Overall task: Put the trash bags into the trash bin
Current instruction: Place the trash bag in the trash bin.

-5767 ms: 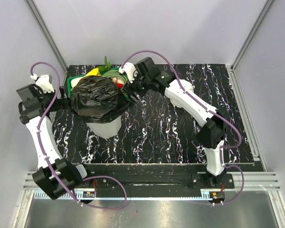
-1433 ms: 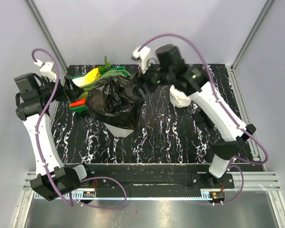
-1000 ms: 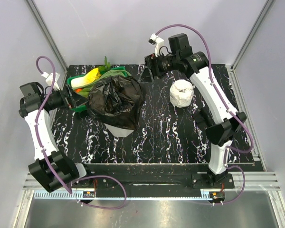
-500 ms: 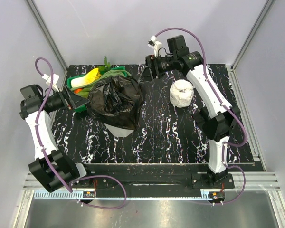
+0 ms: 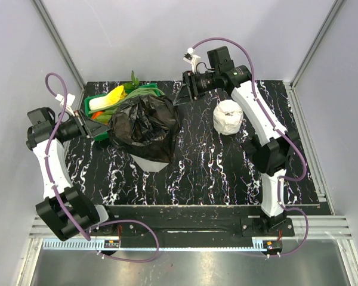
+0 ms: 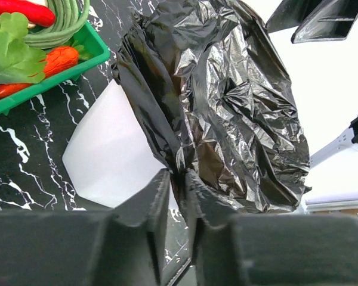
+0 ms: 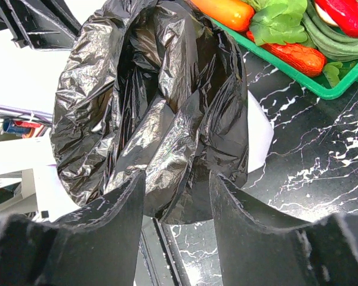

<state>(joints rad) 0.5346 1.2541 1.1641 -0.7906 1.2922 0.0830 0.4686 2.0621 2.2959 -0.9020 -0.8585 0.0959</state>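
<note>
Top external view: left gripper (image 6: pixel 177 179), reaching rightward, seemingly pinches the bag's (image 5: pixel 144 125) left rim. Right gripper (image 7: pixel 176 179), reaching leftward opposite it, has its fingers apart. Bag drapes over the upright bin (image 5: pixel 146 162), mouth upward.

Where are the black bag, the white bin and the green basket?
black bag (image 5: pixel 144 122), top view, crumpled middle.
white bin (image 6: pixel 113 155), left wrist view, side wall.
green basket (image 6: pixel 53 80), left wrist view, rim.
</note>
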